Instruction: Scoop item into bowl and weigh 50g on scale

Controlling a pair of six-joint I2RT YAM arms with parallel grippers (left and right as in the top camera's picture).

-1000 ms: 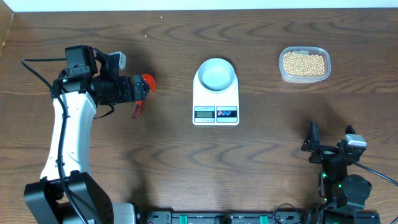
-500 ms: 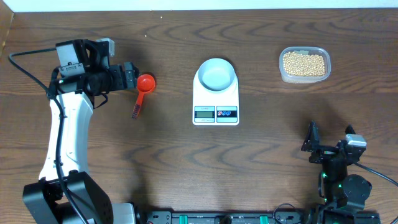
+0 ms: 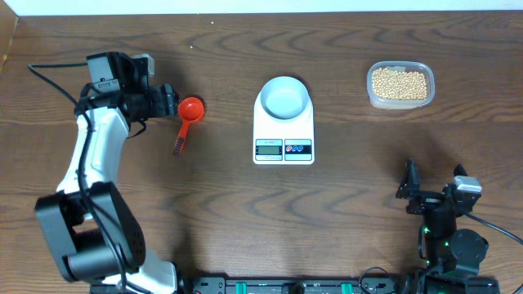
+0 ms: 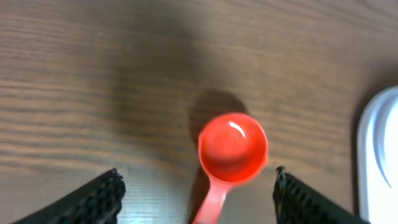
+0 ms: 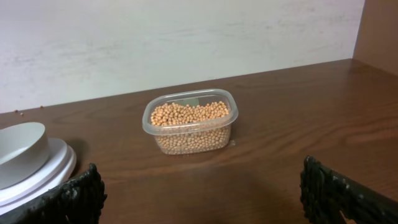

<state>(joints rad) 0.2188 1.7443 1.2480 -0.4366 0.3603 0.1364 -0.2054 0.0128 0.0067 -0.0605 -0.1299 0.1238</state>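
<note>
A red scoop (image 3: 190,109) lies on the table left of the scale, its handle running toward the near edge. My left gripper (image 3: 172,101) hovers just left of its cup. In the left wrist view the scoop (image 4: 233,148) lies between the fingers, and my left gripper (image 4: 198,198) stands open without touching the handle. The pale bowl (image 3: 284,98) sits empty on the white scale (image 3: 283,135). The beans (image 3: 400,82) fill a clear tub (image 3: 374,98) at the far right. My right gripper (image 3: 418,194) rests open near the front edge, far from everything, and in its own view my right gripper (image 5: 202,196) holds nothing.
From the right wrist, the tub (image 5: 190,140) of beans stands ahead with the bowl (image 5: 18,146) and scale (image 5: 46,169) at the left edge. A pale wall lies behind the table. The left arm's white links stretch along the table's left side.
My left gripper has drawn back to the left from over the scoop, uncovering its red cup, and its jaws have narrowed a little. The scoop and the right arm have not moved.
</note>
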